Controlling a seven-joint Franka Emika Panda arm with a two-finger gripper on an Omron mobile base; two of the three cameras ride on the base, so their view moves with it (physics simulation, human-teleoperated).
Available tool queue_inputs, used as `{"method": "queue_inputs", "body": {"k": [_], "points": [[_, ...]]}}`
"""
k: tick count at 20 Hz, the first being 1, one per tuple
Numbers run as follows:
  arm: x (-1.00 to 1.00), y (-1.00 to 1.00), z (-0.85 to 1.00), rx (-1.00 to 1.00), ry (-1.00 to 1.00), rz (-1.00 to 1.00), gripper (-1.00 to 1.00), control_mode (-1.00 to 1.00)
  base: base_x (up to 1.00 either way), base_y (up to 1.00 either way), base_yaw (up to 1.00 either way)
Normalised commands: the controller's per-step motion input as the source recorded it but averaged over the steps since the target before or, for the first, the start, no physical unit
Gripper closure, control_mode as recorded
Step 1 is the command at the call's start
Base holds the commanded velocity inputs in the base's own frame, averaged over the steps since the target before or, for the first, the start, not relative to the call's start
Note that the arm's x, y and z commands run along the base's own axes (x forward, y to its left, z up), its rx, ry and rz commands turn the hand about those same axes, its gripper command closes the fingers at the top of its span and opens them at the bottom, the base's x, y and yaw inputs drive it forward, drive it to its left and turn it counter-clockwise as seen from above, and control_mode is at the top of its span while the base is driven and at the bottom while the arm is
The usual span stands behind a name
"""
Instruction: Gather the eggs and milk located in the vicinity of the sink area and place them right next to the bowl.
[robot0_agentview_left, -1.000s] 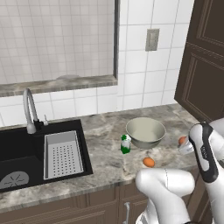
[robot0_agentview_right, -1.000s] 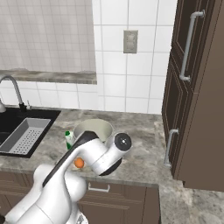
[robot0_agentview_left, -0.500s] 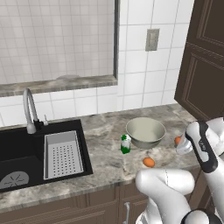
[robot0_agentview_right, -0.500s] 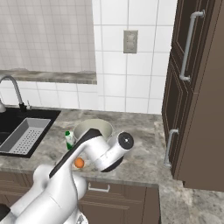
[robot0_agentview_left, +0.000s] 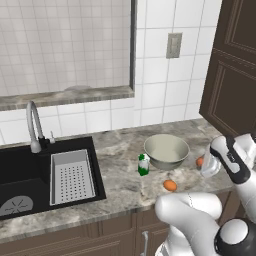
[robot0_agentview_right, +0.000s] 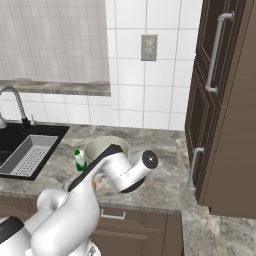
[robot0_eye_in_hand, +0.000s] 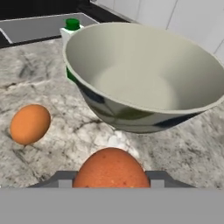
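My gripper (robot0_eye_in_hand: 111, 183) is shut on one of the eggs (robot0_eye_in_hand: 111, 168), which shows orange-brown between the fingers (robot0_eye_in_hand: 65, 181). In the left base view this egg (robot0_agentview_left: 199, 161) hangs just right of the bowl (robot0_agentview_left: 166, 150), low over the counter, in my gripper (robot0_agentview_left: 204, 166). The wide beige bowl (robot0_eye_in_hand: 144, 74) stands close ahead of the hand. A second egg (robot0_agentview_left: 170, 185) (robot0_eye_in_hand: 29, 124) lies on the counter in front of the bowl. The green and white milk (robot0_agentview_left: 143, 164) (robot0_agentview_right: 79, 160) (robot0_eye_in_hand: 72, 26) stands upright against the bowl's left side.
The black sink (robot0_agentview_left: 20, 165) with grey drainer tray (robot0_agentview_left: 72, 175) and chrome tap (robot0_agentview_left: 33, 125) lies to the left. Dark tall cabinets (robot0_agentview_right: 225, 100) close off the counter's right end. Tiled wall and a window ledge (robot0_agentview_left: 65, 95) run behind.
My gripper has carried the held egg a little to the left, closer to the bowl. The bowl, the milk and the other egg have stayed put.
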Motion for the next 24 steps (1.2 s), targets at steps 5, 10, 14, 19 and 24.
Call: {"method": "queue_inputs", "body": {"k": [5, 10, 14, 19, 24], "points": [[0.20, 0.00, -0.03, 0.00, 0.00, 0.06, 1.00, -1.00, 0.00, 0.00, 0.00], [0.24, 0.02, 0.00, 0.00, 0.00, 0.01, 1.00, -1.00, 0.00, 0.00, 0.00], [0.06, 0.00, -0.13, 0.02, -0.02, 0.00, 1.00, -1.00, 0.00, 0.00, 0.00], [0.05, 0.00, -0.22, 0.04, -0.02, 0.00, 1.00, -1.00, 0.00, 0.00, 0.00], [0.16, 0.00, -0.15, 0.03, -0.03, 0.00, 1.00, -1.00, 0.00, 0.00, 0.00]]}}
